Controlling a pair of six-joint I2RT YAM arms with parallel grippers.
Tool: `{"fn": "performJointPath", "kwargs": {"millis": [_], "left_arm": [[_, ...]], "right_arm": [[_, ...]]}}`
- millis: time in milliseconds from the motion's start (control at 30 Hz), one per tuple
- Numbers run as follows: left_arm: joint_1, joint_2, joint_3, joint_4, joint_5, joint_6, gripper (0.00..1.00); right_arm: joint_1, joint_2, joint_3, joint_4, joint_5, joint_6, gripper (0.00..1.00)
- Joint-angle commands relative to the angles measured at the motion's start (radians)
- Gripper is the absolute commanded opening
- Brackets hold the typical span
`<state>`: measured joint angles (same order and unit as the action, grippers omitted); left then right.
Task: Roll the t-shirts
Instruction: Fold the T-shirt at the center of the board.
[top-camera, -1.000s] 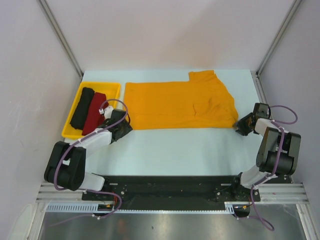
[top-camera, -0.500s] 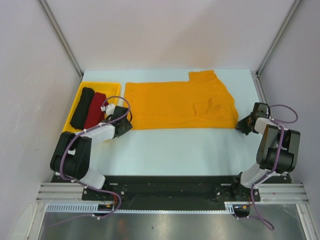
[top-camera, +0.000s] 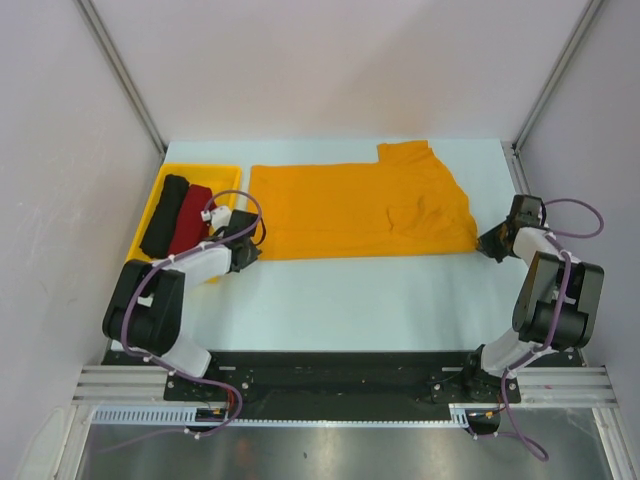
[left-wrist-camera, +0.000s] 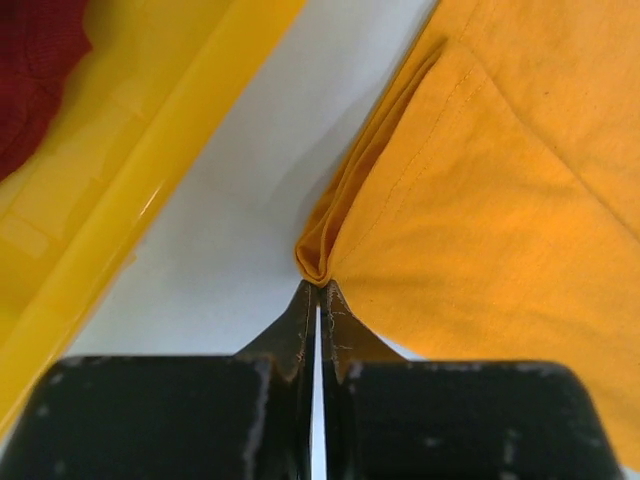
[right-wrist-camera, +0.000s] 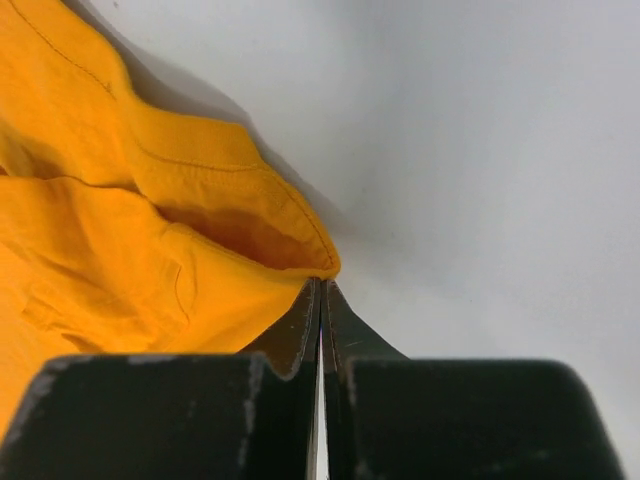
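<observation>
**A:** What is laid out, biggest thing first?

**B:** A pale worktop (top-camera: 350, 290); across its far half lies the mustard-orange t-shirt (top-camera: 360, 210), flat, one sleeve pointing away at the right; its straight near edge runs left to right. Just beside it on the left sits a yellow tray (top-camera: 200, 168) holding a black roll (top-camera: 165, 212) and a dark red roll (top-camera: 190, 218) side by side.

**A:** And the arms?

**B:** One at each near corner of the shirt. The left fingers (left-wrist-camera: 295, 330) are pressed together at the doubled-over left corner; the right fingers (right-wrist-camera: 300, 330) are pressed together at the hemmed right corner; each pair appears to pinch the cloth at its very tips.

**A:** Which step is this?

**B:** I judge it the opening grasp on the third shirt: two rolls are done, and this one is not yet rolled. The next move likely calls for drawing both corners a little towards the near side and then letting go, so the cloth stays flat and unfolded; the hold is so shallow that a corner could slip.

**A:** What differs from a second ago?

**B:** Both arms have edged in to the corners, and their fingers have drawn shut; the shirt, tray and rolls lie as before.
</observation>
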<state>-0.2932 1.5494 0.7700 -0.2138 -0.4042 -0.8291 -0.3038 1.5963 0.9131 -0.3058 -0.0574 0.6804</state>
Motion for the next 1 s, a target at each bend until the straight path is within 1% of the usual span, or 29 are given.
{"fn": "performJointPath", "kwargs": {"millis": [0,167,200,267,300,400,500,567,600,633,667,700,733,767,800,833,867,900,933,967], "left_arm": [[-0.017,-0.083,0.017,-0.081,-0.079,-0.004,0.00],[-0.061,-0.188,-0.047,-0.153,-0.102,-0.064,0.00],[-0.069,-0.202,-0.061,-0.160,-0.108,-0.074,0.00],[-0.092,-0.235,-0.104,-0.188,-0.113,-0.113,0.00],[-0.101,-0.265,-0.118,-0.199,-0.116,-0.140,0.00],[-0.144,-0.340,-0.176,-0.248,-0.134,-0.197,0.00],[-0.195,-0.397,-0.239,-0.292,-0.143,-0.299,0.00],[-0.231,-0.442,-0.285,-0.321,-0.148,-0.343,0.00],[-0.242,-0.454,-0.297,-0.331,-0.148,-0.378,0.00],[-0.260,-0.480,-0.310,-0.341,-0.147,-0.390,0.00],[-0.270,-0.491,-0.330,-0.349,-0.145,-0.401,0.00],[-0.274,-0.500,-0.337,-0.351,-0.142,-0.406,0.00],[-0.280,-0.527,-0.343,-0.352,-0.137,-0.400,0.08],[-0.284,-0.541,-0.345,-0.351,-0.125,-0.386,0.16],[-0.285,-0.560,-0.345,-0.342,-0.117,-0.345,0.26],[-0.287,-0.578,-0.336,-0.341,-0.114,-0.328,0.49],[-0.288,-0.621,-0.333,-0.337,-0.104,-0.305,0.57],[-0.288,-0.644,-0.327,-0.308,-0.093,-0.236,0.62],[-0.287,-0.663,-0.305,-0.297,-0.084,-0.204,0.68],[-0.287,-0.689,-0.290,-0.292,-0.078,-0.171,0.72]], "right_arm": [[-0.035,-0.114,0.052,-0.123,0.123,-0.002,0.00],[-0.101,-0.183,0.052,-0.257,0.145,0.027,0.00],[-0.112,-0.206,0.052,-0.307,0.152,0.030,0.00],[-0.132,-0.226,0.049,-0.354,0.186,0.039,0.00],[-0.139,-0.236,0.047,-0.409,0.200,0.045,0.00],[-0.188,-0.280,0.027,-0.495,0.211,0.044,0.00],[-0.262,-0.334,-0.005,-0.545,0.199,0.016,0.00],[-0.314,-0.364,-0.022,-0.556,0.186,-0.007,0.00],[-0.333,-0.372,-0.029,-0.565,0.180,-0.021,0.02],[-0.349,-0.378,-0.042,-0.569,0.171,-0.051,0.12],[-0.388,-0.389,-0.045,-0.570,0.150,-0.065,0.17],[-0.396,-0.394,-0.046,-0.581,0.149,-0.068,0.21],[-0.396,-0.398,-0.046,-0.579,0.145,-0.083,0.26],[-0.390,-0.410,-0.046,-0.573,0.133,-0.090,0.28],[-0.364,-0.439,-0.046,-0.564,0.148,-0.088,0.31],[-0.353,-0.456,-0.046,-0.559,0.160,-0.082,0.37],[-0.341,-0.475,-0.046,-0.549,0.157,-0.097,0.38],[-0.295,-0.511,-0.046,-0.515,0.153,-0.110,0.40],[-0.267,-0.528,-0.046,-0.497,0.145,-0.120,0.45],[-0.223,-0.544,-0.045,-0.472,0.122,-0.149,0.45]]}}
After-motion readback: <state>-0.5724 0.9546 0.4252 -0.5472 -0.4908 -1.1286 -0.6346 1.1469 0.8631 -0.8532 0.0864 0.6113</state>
